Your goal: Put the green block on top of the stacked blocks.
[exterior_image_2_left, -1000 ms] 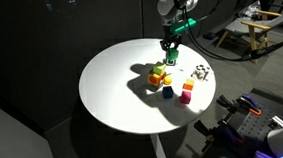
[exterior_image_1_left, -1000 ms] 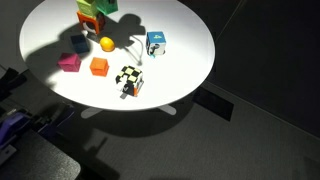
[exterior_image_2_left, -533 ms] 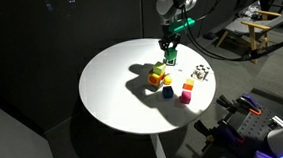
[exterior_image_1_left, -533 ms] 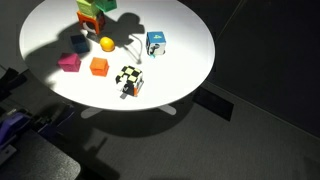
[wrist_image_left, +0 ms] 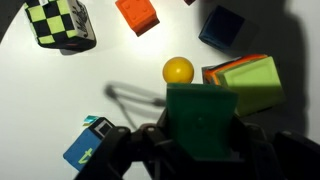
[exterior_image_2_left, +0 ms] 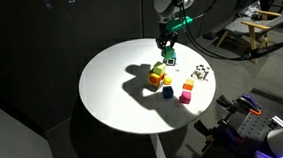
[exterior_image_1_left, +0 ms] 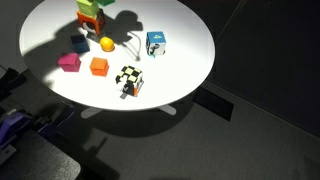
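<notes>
My gripper (wrist_image_left: 202, 142) is shut on the dark green block (wrist_image_left: 202, 118), which fills the lower middle of the wrist view. The stacked blocks (wrist_image_left: 248, 82), a light green cube on an orange-red one, stand on the white table just right of the held block and below it. In an exterior view the gripper (exterior_image_2_left: 168, 47) holds the green block (exterior_image_2_left: 169, 57) above and slightly behind the stacked blocks (exterior_image_2_left: 158, 76). In an exterior view the held block (exterior_image_1_left: 102, 3) shows at the top edge, over the stacked blocks (exterior_image_1_left: 89, 17).
On the round white table (exterior_image_1_left: 190, 60) lie a yellow ball (exterior_image_1_left: 106, 43), a dark blue cube (exterior_image_1_left: 77, 42), a magenta cube (exterior_image_1_left: 68, 62), an orange cube (exterior_image_1_left: 98, 66), a checkered cube (exterior_image_1_left: 129, 80) and a blue-and-white cube (exterior_image_1_left: 155, 42).
The gripper with the green block has risen slightly and shifted a little. The blocks on the table have not moved.
</notes>
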You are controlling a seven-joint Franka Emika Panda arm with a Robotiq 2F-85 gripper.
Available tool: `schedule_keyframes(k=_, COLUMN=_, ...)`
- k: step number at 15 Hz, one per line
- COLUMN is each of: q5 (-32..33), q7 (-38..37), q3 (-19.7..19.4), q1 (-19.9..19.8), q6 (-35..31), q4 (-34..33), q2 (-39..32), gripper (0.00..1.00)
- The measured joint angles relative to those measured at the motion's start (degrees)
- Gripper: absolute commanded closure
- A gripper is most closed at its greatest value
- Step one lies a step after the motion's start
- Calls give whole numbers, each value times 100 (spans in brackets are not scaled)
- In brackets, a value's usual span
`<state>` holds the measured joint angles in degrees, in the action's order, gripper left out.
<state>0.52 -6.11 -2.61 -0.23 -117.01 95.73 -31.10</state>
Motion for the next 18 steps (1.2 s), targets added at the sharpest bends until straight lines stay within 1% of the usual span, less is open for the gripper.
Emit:
schedule_keyframes(k=9, q5=222, q7=0, q3=86, q1=351, q6=0, q4=-36, q2=0, gripper=73)
schedule_keyframes(k=18, q5=235, q7=49, q3=205, q1=404, q6=5, q4=-93, q2=-36, gripper=73)
